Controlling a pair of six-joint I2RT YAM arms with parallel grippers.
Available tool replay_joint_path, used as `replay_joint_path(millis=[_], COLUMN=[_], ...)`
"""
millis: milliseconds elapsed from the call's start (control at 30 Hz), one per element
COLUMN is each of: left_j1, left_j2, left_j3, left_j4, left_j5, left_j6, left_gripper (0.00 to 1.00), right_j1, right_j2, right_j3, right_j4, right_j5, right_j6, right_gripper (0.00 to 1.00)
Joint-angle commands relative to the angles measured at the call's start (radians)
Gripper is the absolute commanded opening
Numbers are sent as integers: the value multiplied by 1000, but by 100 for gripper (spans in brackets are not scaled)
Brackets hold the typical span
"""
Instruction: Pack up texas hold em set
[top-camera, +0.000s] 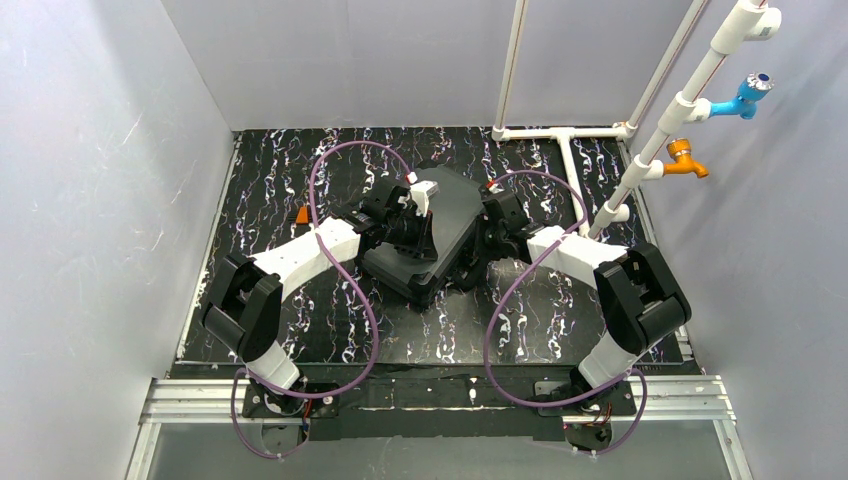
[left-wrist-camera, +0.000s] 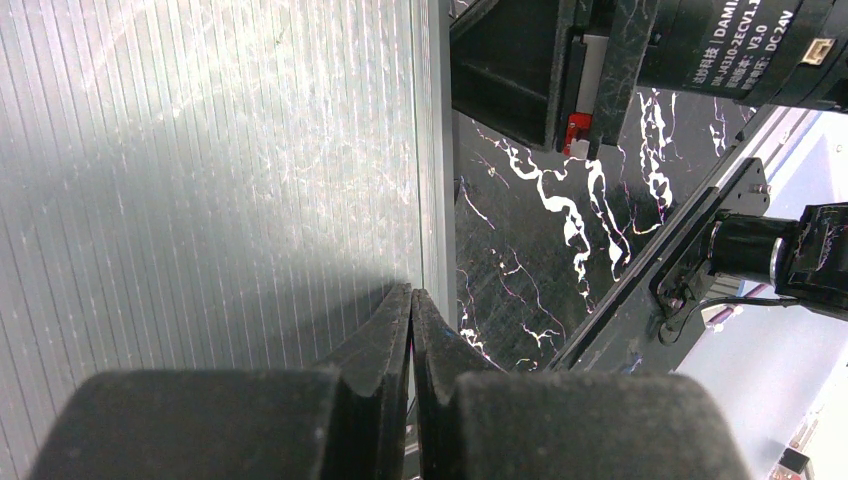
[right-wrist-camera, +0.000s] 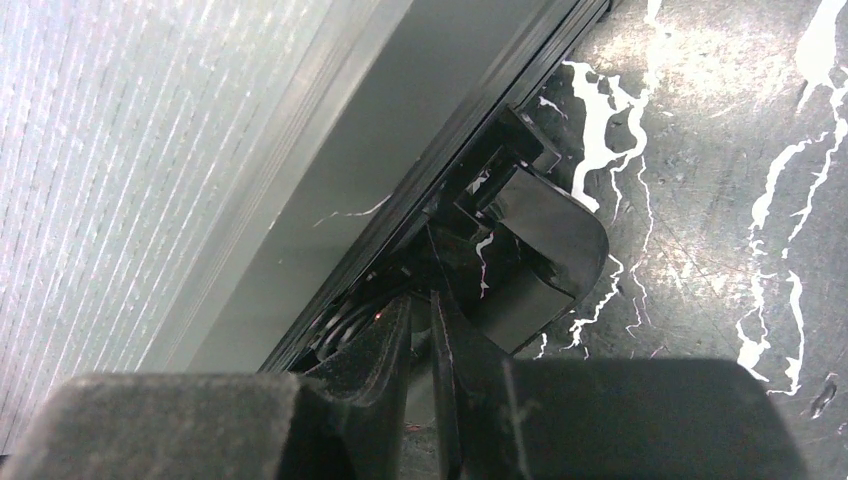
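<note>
Left gripper (left-wrist-camera: 412, 296) clenched empty, we rest its tips on the ribbed lid of the closed black hard plastic case (top-camera: 455, 210), lying mid-table with its long axis near-left to far-right. Our right gripper (right-wrist-camera: 421, 296) sits nearest its right-side black carry handle, barely parted; we cannot tell whether it grasps.

The top view is bright, even and sharp. In the left wrist view glare whitens the case (left-wrist-camera: 200, 150) at 10 o'clock; shadow pools at 6 o'clock. The right wrist view is dimmer, its fingers (right-wrist-camera: 370, 370) blurred at 6 o'clock.
</note>
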Motion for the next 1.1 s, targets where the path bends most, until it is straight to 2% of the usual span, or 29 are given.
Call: replay_joint_path(millis=[0,600,1067], left_j1=[-14,-13,-14], left_j2=[20,-6,-27], left_j3=[-64,-64,-70], left_j4=[-162,-170,-173], left_j5=[-53,-53,-59], left_j6=[31,28,27], left_gripper=[0,0,0], right_j1=[9,14,13], right_j2=[-22,-63,-50], right_j3=[24,-80,-80], right_j4=[123,169,144], right_j5=[-92,-129,-58], right_j6=[61,111,64], right_gripper=[22,29,22])
